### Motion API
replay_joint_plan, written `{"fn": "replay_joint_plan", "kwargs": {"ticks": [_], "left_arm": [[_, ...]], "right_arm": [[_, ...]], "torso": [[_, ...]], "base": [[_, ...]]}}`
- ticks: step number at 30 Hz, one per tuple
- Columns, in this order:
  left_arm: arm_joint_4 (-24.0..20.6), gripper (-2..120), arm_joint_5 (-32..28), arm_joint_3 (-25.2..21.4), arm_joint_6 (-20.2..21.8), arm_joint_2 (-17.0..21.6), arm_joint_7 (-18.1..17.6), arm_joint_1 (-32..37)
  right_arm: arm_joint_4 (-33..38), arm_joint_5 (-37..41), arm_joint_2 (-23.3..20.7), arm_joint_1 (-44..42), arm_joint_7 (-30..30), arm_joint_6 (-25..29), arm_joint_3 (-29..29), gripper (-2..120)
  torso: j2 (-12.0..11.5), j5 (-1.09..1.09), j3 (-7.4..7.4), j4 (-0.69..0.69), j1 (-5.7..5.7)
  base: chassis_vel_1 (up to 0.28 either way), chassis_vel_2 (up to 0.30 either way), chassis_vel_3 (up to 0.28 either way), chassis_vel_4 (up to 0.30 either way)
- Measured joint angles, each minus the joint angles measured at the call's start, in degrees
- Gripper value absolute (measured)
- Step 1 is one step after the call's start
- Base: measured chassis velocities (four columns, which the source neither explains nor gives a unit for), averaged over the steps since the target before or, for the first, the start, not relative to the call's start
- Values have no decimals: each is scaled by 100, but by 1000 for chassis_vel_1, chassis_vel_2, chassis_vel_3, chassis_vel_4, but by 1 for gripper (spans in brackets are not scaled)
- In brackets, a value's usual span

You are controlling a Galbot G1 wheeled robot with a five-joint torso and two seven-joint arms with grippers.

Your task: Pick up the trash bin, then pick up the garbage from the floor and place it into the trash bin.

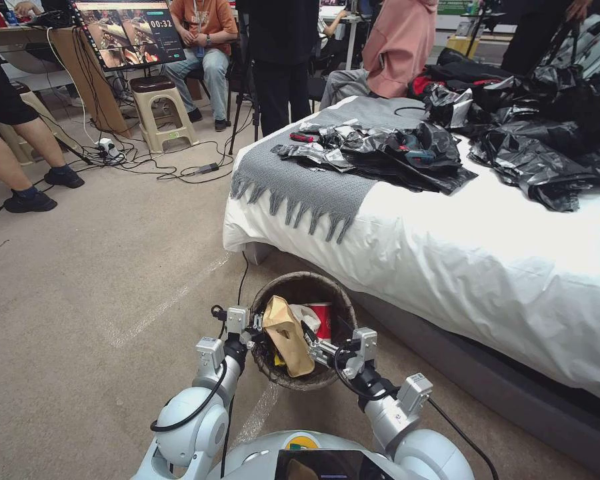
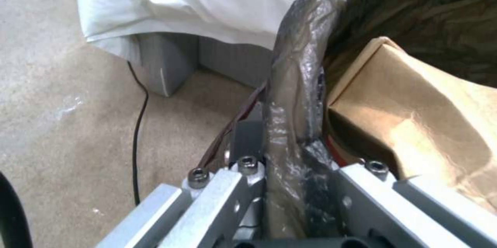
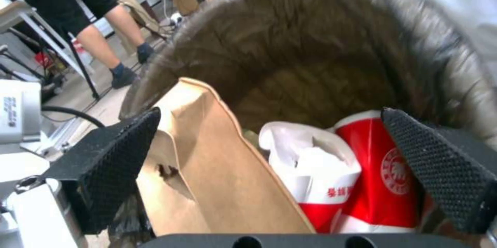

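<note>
In the head view, the small round trash bin [image 1: 305,287] with its dark brown bag liner folded over the rim sits just off the lower corner of the white-sheeted bed [image 1: 487,267], between the robot's two arms on the beige carpet [image 1: 100,267]. A crumpled brown paper bag [image 1: 288,337] stands up out of the bin, and beside it, on the bed side, a red-and-white paper cup [image 1: 322,319] lies inside. The left gripper [image 1: 255,327] is at the bin's rim on the side away from the bed; the right gripper [image 1: 315,348] reaches over the near rim above the paper bag. Glossy black plastic bags [image 1: 393,157] lie on a grey fringed blanket [image 1: 313,180] on the bed. In the left wrist view, the left gripper [image 2: 292,186] is clamped onto the liner-covered rim of the bin [image 2: 295,77], a silver finger [image 2: 217,201] on either side of it, with the paper bag [image 2: 414,124] just inside the rim and the bed [image 2: 197,3] hanging beyond. In the right wrist view, the right gripper [image 3: 269,170] is spread wide, its black textured pads [image 3: 114,162] well apart and gripping nothing, poised over the bin's mouth [image 3: 321,38], where the paper bag [image 3: 217,178] leans against the liner beside a crushed white cup [image 3: 316,170] and the red cup [image 3: 383,170].
</note>
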Motion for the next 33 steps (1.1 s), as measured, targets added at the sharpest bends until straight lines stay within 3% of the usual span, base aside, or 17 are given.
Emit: {"fn": "replay_joint_plan", "kwargs": {"ticks": [17,20,21,24,26,33], "left_arm": [[144,0,-77,-96,-37,-4,6,-53],[143,0,-100,-127,-39,6,7,-54],[140,0,-118,-153,-42,18,7,-54],[132,0,-130,-174,-43,22,7,-53],[95,0,-139,-204,-48,26,8,-44],[21,0,-122,-250,-66,27,7,-5]], "right_arm": [[337,-577,324,-334,-65,584,461,100],[364,-1148,482,-432,-15,1054,623,100],[363,-1695,579,-511,91,1367,713,100],[317,-2214,661,-552,183,1661,806,100],[119,-3107,799,-566,381,2156,1031,100],[-231,-3472,963,-443,614,2459,1253,100]], "torso": [[0,0,0,0,0],[0,0,0,0,0],[0,0,0,0,0],[0,0,0,0,0],[0,0,0,1,0],[0,0,0,1,0]], "base": [[0,0,0,0],[0,0,0,0],[0,0,0,0],[0,0,0,0],[0,0,0,0],[0,0,0,0]]}}
